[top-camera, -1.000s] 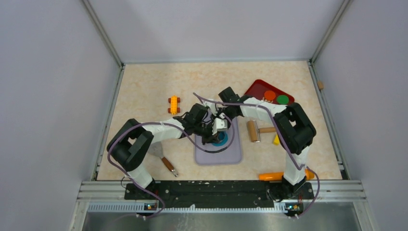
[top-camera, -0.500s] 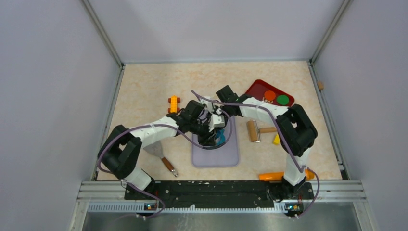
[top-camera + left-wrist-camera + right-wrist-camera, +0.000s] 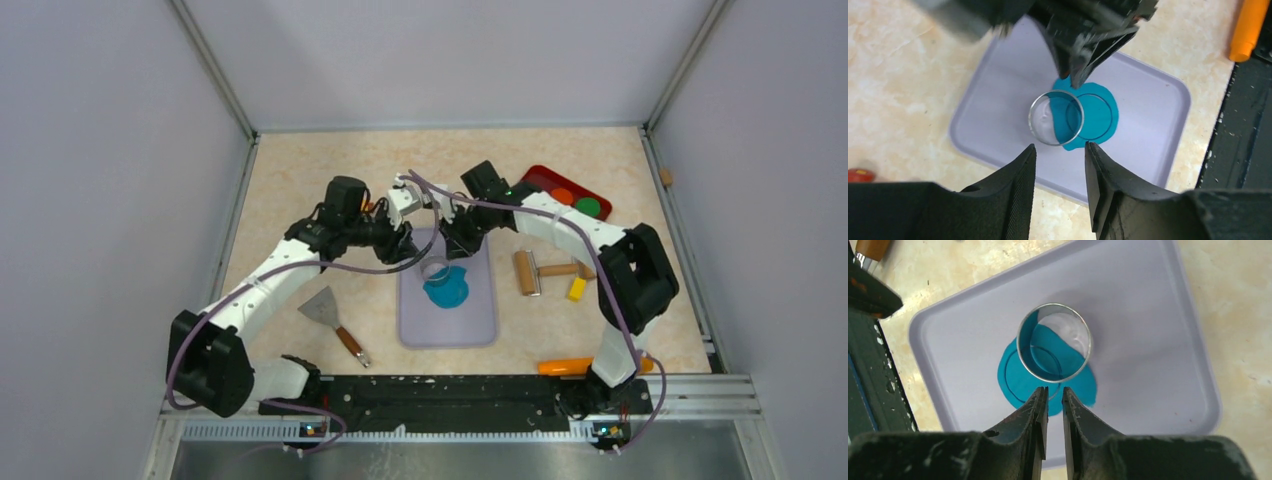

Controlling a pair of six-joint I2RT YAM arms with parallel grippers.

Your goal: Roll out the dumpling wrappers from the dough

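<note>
From the right wrist, the right gripper (image 3: 1053, 390) hangs over the lavender mat (image 3: 1148, 340) with its jaws narrow, a slim gap and nothing in it. Just past its fingertips is a metal ring cutter (image 3: 1070, 327). The dough (image 3: 1075, 385) lies near the middle of the mat as a flat, irregular teal patch. The cutter stands over one edge of the patch, so teal shows through part of it and pale mat through the rest. Whether its lower rim touches the dough cannot be told.

From the left wrist, the left gripper (image 3: 1060, 147) is held well above the mat with its jaws partly open and empty. The cutter is beyond them, and the right gripper's tips point down just at its far rim. A round outline (image 3: 1090, 116) is pressed into the dough beside the cutter. An orange stick (image 3: 1248, 27) lies off the mat by the black rail.

From above, both arms reach in over the mat's far end. To its right lie a wooden roller (image 3: 526, 272) and a yellow block (image 3: 577, 289), with a red tray (image 3: 538, 184) farther back. A scraper (image 3: 322, 307) lies to the left.
</note>
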